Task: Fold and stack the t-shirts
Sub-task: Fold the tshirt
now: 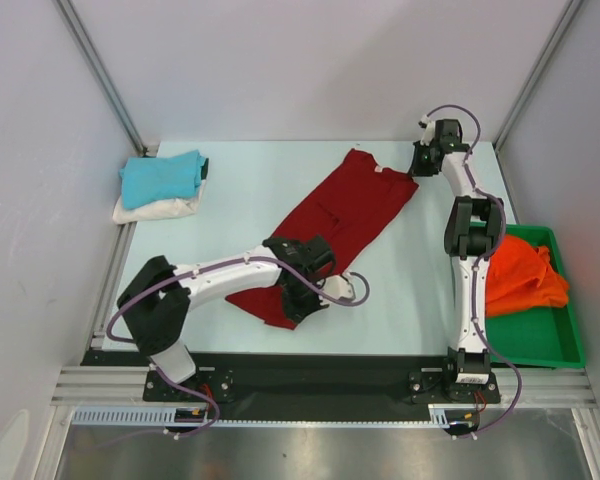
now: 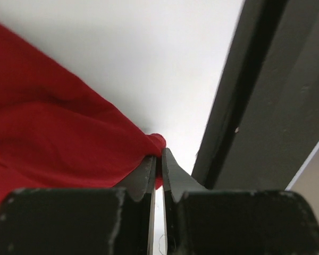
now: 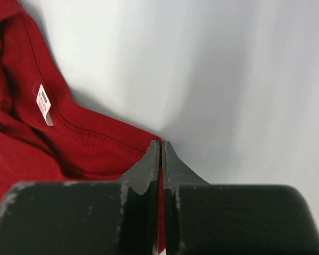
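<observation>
Dark red cloth t-shirt (image 1: 345, 215) lies as a long slanted strip on the pale tabletop (image 1: 400, 300). Its collar end is far from the arm bases and its hem end is near.

Left jaws: closed on a small bunched corner of the shirt's near end, with a nub of red cloth between the tips. Right jaws: closed on the shirt's far edge, just beside the collar with the small white label (image 3: 43, 101). A thin line of red runs down between the tips.

Step in hand, as I read it: both ends are pinched, ready to lay the shirt out straight and flat.
- Keep both ends drawn apart so the cloth stays taut and does not sag in the middle.
- Keep the two grips level.
- Both pinches look shallow, so move slowly or the corners may slip out.

Left arm (image 1: 230, 270): elbow folded back toward its base, forearm reaching across low over the shirt's near end. Right arm (image 1: 470, 230): stretched almost straight to the shirt's far end, wrist tipped down.

Left of the red shirt, well apart, a folded turquoise t-shirt (image 1: 162, 178) sits on a cream white one (image 1: 155, 208). Right of it, a crumpled bright orange t-shirt (image 1: 520, 280) lies in a green plastic tray (image 1: 550, 345).
</observation>
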{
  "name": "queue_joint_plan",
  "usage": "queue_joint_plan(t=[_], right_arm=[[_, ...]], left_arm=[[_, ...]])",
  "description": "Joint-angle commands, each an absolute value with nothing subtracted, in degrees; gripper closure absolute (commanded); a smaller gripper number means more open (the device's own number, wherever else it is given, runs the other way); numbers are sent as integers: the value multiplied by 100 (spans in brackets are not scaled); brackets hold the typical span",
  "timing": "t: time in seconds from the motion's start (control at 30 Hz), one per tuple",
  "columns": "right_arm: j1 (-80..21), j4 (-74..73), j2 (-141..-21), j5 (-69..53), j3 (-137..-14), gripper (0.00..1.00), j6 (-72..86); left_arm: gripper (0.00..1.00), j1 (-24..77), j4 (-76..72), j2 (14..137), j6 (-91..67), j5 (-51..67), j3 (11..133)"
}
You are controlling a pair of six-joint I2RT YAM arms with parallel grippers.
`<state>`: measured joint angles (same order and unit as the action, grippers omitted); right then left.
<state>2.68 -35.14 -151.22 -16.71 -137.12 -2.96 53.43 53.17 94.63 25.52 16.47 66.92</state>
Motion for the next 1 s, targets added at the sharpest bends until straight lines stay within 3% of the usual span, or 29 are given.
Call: queue_joint_plan(t=[0.0, 0.37, 0.97], right_arm=[[150, -3130, -15415, -1512, -14185, 100, -132], [-167, -2005, -16276, -1407, -15450, 100, 579], [-545, 316, -16840, -993, -15785, 100, 852]], left_arm=[[92, 5730, 5291, 9667, 2523, 2056, 7127], [92, 6275, 5536, 10862, 2680, 2364, 8655], [90, 6829, 5687, 12040, 2672, 2830, 10072]])
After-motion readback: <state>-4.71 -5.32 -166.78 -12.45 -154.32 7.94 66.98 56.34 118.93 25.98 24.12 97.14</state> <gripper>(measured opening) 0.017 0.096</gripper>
